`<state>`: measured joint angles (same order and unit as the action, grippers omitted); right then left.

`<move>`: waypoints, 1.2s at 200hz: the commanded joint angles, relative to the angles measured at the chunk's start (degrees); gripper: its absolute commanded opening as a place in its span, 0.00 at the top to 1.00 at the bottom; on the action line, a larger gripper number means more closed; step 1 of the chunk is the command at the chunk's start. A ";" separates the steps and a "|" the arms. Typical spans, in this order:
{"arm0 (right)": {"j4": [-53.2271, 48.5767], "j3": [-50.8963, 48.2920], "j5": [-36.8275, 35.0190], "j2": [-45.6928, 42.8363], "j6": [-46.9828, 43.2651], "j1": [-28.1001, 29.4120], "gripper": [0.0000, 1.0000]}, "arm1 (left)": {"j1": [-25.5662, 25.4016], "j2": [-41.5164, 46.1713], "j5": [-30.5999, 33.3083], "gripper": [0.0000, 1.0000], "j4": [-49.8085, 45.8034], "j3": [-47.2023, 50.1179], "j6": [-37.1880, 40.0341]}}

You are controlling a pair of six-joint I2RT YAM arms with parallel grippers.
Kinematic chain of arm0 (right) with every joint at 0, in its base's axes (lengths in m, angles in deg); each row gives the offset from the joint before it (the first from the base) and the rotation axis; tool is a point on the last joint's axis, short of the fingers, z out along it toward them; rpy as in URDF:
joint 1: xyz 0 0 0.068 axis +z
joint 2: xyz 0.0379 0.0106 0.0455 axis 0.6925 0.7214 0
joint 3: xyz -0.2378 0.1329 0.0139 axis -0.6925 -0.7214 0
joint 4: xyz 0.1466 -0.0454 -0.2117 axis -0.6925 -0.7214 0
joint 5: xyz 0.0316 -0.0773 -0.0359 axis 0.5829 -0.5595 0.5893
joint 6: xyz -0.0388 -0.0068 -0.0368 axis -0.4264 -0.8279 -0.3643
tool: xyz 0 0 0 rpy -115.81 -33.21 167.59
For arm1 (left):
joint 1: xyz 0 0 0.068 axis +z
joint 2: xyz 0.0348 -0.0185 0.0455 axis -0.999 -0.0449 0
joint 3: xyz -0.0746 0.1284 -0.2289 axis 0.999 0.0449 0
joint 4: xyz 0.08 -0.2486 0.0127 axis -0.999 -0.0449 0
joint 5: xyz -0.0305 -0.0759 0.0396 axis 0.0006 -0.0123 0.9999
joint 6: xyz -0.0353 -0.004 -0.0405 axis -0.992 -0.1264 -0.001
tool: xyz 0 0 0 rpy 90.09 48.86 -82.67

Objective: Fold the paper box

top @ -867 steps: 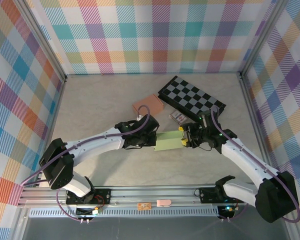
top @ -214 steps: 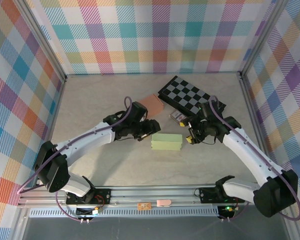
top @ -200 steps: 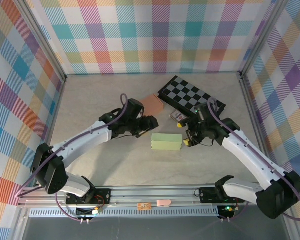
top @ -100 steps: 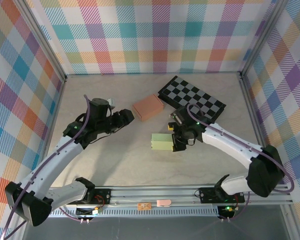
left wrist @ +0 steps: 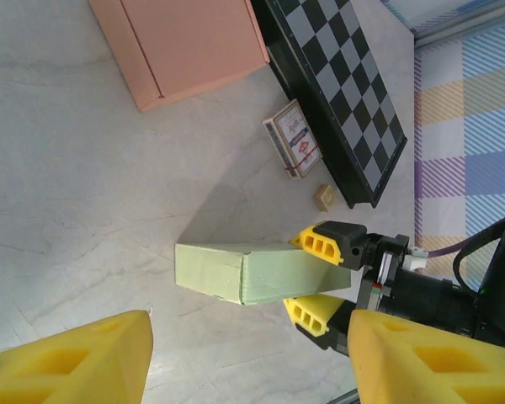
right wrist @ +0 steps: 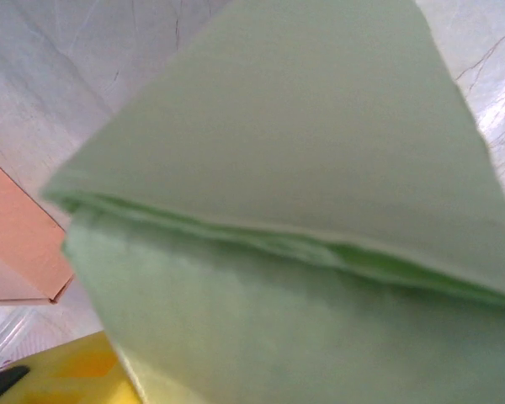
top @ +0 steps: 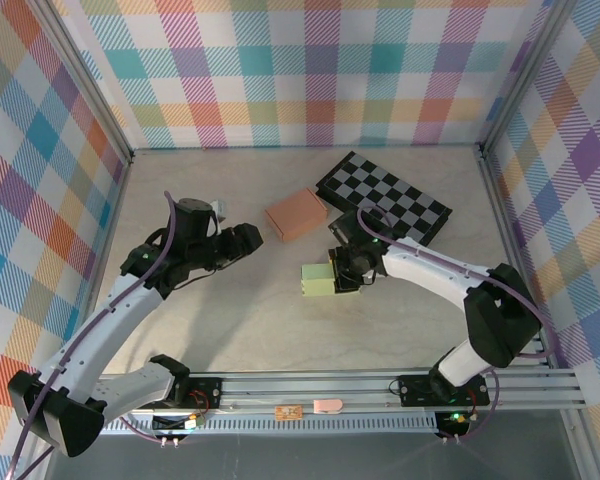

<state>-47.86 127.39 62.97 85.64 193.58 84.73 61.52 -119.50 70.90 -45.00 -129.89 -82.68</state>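
The paper box [top: 315,279] is a pale green folded carton lying on the table. My right gripper [top: 344,270] is shut on its right end. In the left wrist view one yellow finger [left wrist: 323,244] presses the green box [left wrist: 252,271] from above and the other from below. From the right wrist the box [right wrist: 303,210] sits blurred and very close, with one yellow finger [right wrist: 59,370] at the lower left. My left gripper [top: 251,238] stands open well to the left of the box, with nothing between its wide-apart fingers [left wrist: 67,362].
A pink box [top: 296,213] lies behind the green one, and a black chessboard [top: 385,197] is at the back right. A card deck [left wrist: 295,150] and a small wooden cube [left wrist: 324,198] lie beside the board. Bare table stretches to the left and front.
The left arm has pulled back to the left, away from the box. The right gripper has moved left onto the box's right end and closed; the box has shifted slightly left.
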 commanded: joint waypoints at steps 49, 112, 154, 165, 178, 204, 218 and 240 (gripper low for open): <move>22.34 -10.11 -0.05 -5.27 -18.37 0.07 0.56 | 1.04 1.00 -2.11 0.39 0.42 0.29 1.81; 69.71 -26.84 9.65 -1.55 -33.92 -0.54 0.53 | 1.29 2.90 -2.83 0.39 1.80 3.28 3.64; 80.74 -31.98 13.45 3.84 -37.43 -1.46 0.49 | 1.43 4.76 -1.89 0.39 2.55 5.24 3.22; 84.35 -33.24 14.47 6.20 -36.86 -1.77 0.46 | 1.46 5.14 -1.68 0.39 2.57 5.56 2.99; 86.99 -33.66 15.89 9.13 -35.69 -2.23 0.42 | 1.48 5.18 -1.46 0.39 1.97 5.54 2.99; 88.79 -34.73 15.13 11.85 -32.78 -2.23 0.40 | 1.48 5.07 -1.17 0.39 0.65 4.42 3.31; 87.60 -34.65 14.78 11.51 -31.68 -2.23 0.39 | 1.57 5.21 -0.71 0.39 0.38 4.00 3.35; 78.01 -32.31 14.85 8.63 -31.18 -2.23 0.35 | 1.59 5.18 -0.42 0.39 0.41 3.83 3.15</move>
<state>36.07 93.36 77.40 96.40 160.81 82.61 62.24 -115.30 69.83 -44.26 -124.89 -80.06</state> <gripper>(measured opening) 0.625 0.614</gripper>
